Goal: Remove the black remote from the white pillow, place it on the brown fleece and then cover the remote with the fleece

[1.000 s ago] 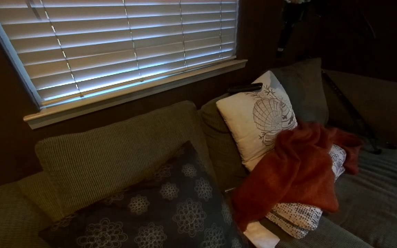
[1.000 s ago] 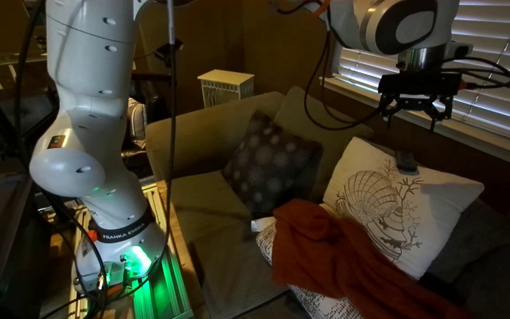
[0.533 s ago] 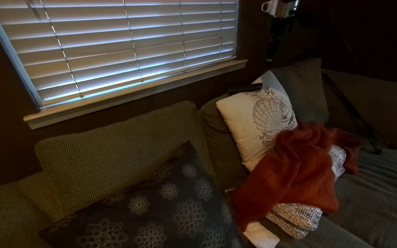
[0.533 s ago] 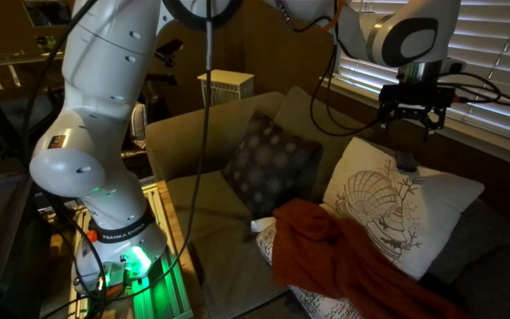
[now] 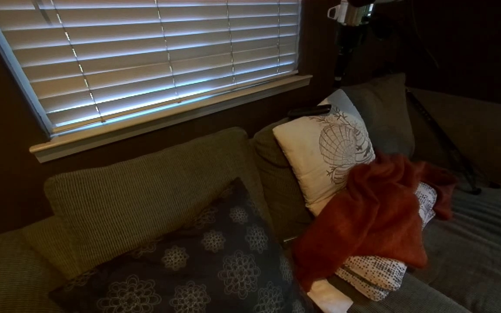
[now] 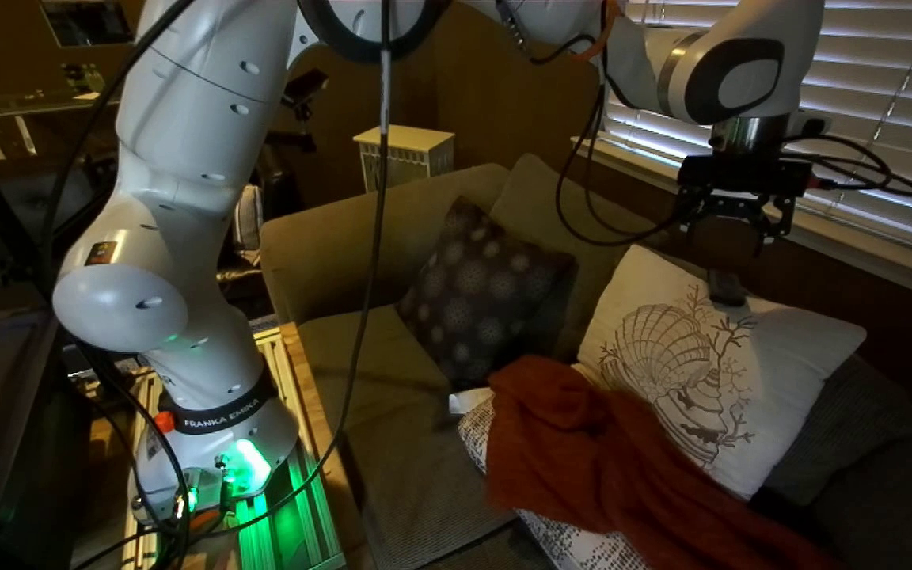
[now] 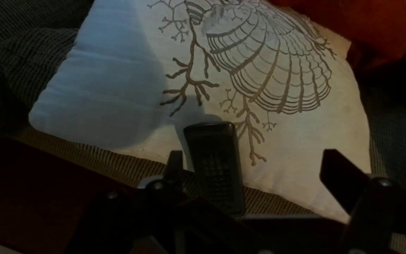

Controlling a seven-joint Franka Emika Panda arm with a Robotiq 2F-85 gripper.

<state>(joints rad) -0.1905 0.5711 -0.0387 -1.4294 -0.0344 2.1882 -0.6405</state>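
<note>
The black remote (image 6: 727, 289) lies on the top edge of the white pillow (image 6: 788, 356), which has a shell print and leans on the couch back. It also shows in an exterior view (image 5: 309, 111) and in the wrist view (image 7: 217, 165), its lower end past the pillow's edge. The fleece, rust-brown (image 6: 583, 451), lies crumpled in front of the pillow over patterned cushions. My gripper (image 6: 723, 237) is open and empty, above the remote and apart from it. In the wrist view my gripper (image 7: 252, 157) has the remote between its fingers, nearer the left finger.
A window with blinds and a sill (image 5: 172, 117) stands behind the couch. A dark flowered pillow (image 6: 488, 293) leans on the couch beside the white pillow. White patterned cushions (image 5: 374, 274) lie under the fleece. Loose cables (image 6: 860, 166) hang from the wrist.
The gripper has come down and shifted slightly, to the left in both exterior views, closer to the remote. The remote, pillow and fleece have not moved.
</note>
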